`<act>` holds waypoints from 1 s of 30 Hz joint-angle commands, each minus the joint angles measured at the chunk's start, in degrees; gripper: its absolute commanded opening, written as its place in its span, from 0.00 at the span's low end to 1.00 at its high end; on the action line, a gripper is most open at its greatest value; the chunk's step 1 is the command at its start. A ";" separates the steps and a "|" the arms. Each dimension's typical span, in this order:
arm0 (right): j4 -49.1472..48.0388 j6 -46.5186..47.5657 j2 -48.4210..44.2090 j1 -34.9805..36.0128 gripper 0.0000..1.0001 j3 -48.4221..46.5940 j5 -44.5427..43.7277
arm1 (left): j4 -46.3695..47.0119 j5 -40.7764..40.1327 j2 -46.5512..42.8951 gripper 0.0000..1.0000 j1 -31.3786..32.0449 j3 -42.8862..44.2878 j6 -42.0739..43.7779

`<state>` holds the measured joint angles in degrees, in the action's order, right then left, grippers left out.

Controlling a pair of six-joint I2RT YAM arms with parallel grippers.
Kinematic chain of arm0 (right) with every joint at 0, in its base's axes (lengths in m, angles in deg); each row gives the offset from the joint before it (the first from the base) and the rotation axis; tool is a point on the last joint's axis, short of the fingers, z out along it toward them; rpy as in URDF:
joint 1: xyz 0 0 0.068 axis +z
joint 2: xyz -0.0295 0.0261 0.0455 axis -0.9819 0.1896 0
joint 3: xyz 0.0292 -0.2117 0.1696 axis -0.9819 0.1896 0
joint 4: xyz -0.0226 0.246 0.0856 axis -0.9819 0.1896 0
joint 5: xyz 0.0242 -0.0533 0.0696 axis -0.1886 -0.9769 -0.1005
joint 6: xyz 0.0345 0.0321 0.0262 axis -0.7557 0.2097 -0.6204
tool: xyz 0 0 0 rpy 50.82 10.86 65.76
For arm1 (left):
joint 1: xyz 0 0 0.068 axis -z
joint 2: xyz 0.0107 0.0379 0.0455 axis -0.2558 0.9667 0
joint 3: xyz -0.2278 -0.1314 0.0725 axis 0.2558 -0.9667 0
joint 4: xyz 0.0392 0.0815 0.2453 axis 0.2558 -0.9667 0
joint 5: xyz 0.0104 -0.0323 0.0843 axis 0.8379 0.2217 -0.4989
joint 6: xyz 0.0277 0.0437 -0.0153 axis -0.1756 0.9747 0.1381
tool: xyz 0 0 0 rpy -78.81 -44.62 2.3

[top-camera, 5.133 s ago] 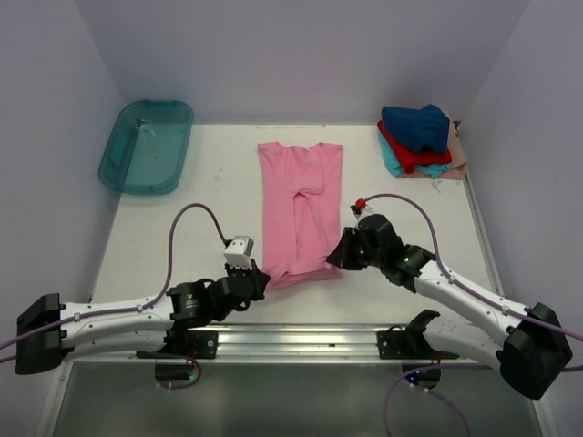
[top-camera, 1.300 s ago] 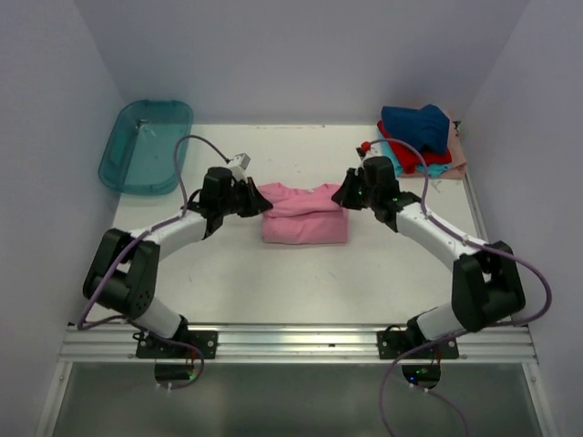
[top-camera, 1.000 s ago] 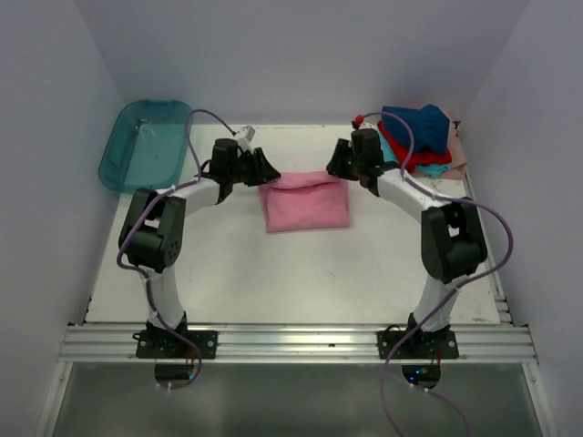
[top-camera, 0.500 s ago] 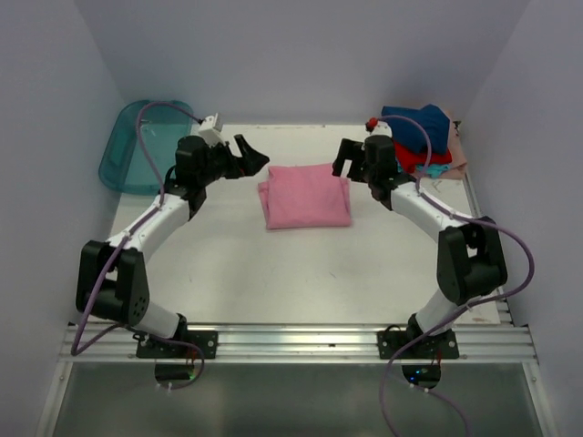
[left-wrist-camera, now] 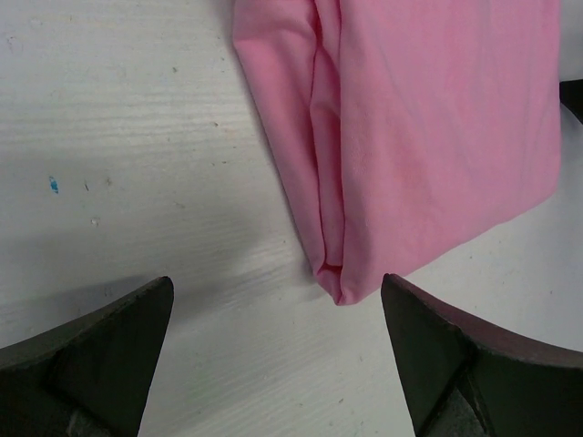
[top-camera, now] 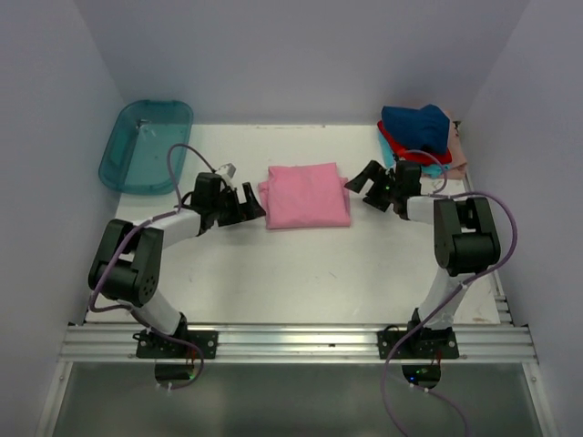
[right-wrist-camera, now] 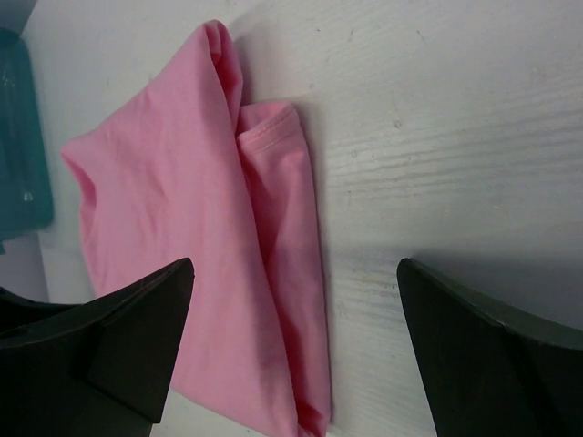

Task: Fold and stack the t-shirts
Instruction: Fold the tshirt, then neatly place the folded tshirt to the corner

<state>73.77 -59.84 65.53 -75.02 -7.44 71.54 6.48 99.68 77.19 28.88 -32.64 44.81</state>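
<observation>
A pink t-shirt [top-camera: 305,195] lies folded into a flat rectangle at the table's middle back. My left gripper [top-camera: 252,202] sits low on the table just left of it, open, with nothing between its fingers [left-wrist-camera: 91,364]. In the left wrist view the pink t-shirt's [left-wrist-camera: 428,127] folded corner lies just ahead of the left gripper [left-wrist-camera: 276,291]. My right gripper [top-camera: 357,180] is open beside the shirt's right edge. In the right wrist view the pink t-shirt [right-wrist-camera: 182,200] lies under the open right gripper [right-wrist-camera: 293,273]. More t-shirts [top-camera: 419,137], navy, red and teal, are piled at the back right.
A translucent teal tub [top-camera: 146,144] stands at the back left, and the right wrist view catches its edge [right-wrist-camera: 18,137]. White walls close in the table on three sides. Both arms' cables loop above the table near the shirt.
Both grippers have opened and let go of the pink shirt. They have drawn back from its far edge to low positions at its left and right sides. The shirt lies folded.
</observation>
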 commanded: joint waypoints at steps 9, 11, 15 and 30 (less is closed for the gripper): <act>-1.48 -5.21 11.49 4.02 0.99 -3.83 12.23 | 6.13 2.86 6.63 1.00 0.96 4.30 -0.24; 0.62 -4.33 12.72 5.78 0.99 -4.44 11.52 | 6.31 3.56 7.94 1.00 1.23 5.17 -0.50; 2.56 -2.48 14.65 11.22 0.99 -4.71 9.94 | 7.46 4.88 9.62 1.00 1.32 6.14 -0.85; 4.14 -2.57 14.83 13.35 0.00 -6.64 11.17 | 9.65 6.72 9.54 1.00 1.76 3.33 -1.56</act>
<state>67.72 -64.73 79.57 -61.82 -15.05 85.40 14.59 105.12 86.52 30.26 -28.05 44.09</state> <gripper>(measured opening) 0.066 0.997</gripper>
